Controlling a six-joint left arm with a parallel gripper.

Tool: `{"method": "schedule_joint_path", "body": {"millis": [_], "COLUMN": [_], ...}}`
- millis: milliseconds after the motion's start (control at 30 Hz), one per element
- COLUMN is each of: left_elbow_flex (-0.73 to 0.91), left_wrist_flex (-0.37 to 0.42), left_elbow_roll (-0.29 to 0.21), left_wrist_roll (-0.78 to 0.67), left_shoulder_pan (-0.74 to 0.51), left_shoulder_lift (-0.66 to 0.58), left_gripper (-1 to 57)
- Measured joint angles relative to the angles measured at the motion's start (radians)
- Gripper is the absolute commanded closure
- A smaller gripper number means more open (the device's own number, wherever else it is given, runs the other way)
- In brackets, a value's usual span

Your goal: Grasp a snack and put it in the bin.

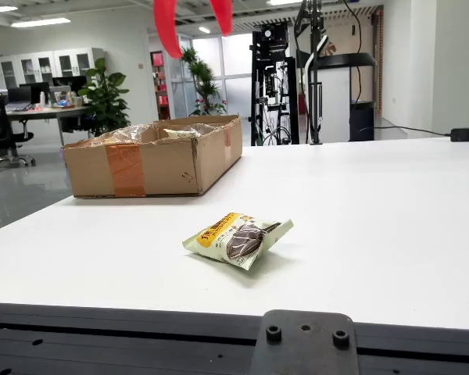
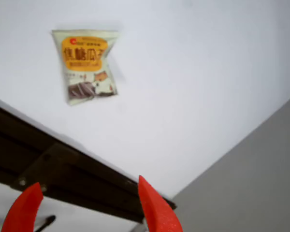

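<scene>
A pale green snack packet (image 1: 238,237) with an orange label and a dark picture lies flat on the white table (image 1: 375,211), near its front edge. The wrist view looks down on the same snack packet (image 2: 87,65) at upper left. My gripper (image 1: 193,17) hangs high above the table at the top of the fixed view, its two red fingers (image 1: 166,25) spread apart and empty. In the wrist view the gripper (image 2: 89,205) is open, well away from the packet. A cardboard box (image 1: 152,156) serving as the bin stands at the table's far left.
The box has plastic wrap and a packet inside. A black mount plate (image 1: 305,344) sits at the table's front rail. Behind the table stand black equipment racks (image 1: 277,82), and a black adapter (image 1: 467,134) lies at the far right edge.
</scene>
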Motion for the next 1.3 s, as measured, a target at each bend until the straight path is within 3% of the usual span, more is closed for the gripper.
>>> {"method": "schedule_joint_path", "body": {"millis": [500, 1300], "left_elbow_flex": [-0.006, 0.043], "left_wrist_flex": [-0.161, -0.333], "left_elbow_roll": [0.010, 0.016], "left_wrist_roll": [-0.016, -0.022], "left_shoulder_pan": [0.065, 0.084], "left_shoulder_lift": [0.232, 0.401], "left_gripper": [14.9, 13.8]}}
